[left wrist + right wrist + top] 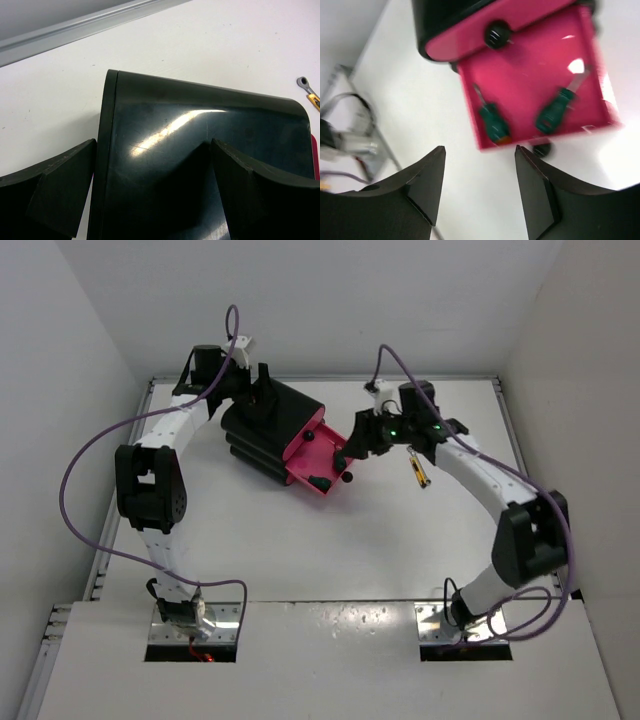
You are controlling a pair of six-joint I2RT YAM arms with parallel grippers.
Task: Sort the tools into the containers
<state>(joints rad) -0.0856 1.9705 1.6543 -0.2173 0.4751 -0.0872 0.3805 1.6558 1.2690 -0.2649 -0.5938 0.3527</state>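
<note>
The black cabinet (262,435) lies at the back left of the table. One magenta drawer (325,445) is pulled open toward the right. In the right wrist view this drawer (530,75) holds two green-handled screwdrivers (493,123) (553,111). A shut drawer with a black knob (497,34) is above it. My right gripper (480,150) is open and empty, just off the open drawer's front, as the top view (353,440) also shows. My left gripper (264,390) is open over the cabinet's top (200,135). A yellow-handled tool (420,468) lies on the table right of the drawer. Scissors are out of view.
The silver wrench's ratchet head (304,83) shows past the cabinet in the left wrist view. A metal rail (75,30) edges the table at the back and left. White walls close in three sides. The open drawer's knob (541,149) sits by my right finger.
</note>
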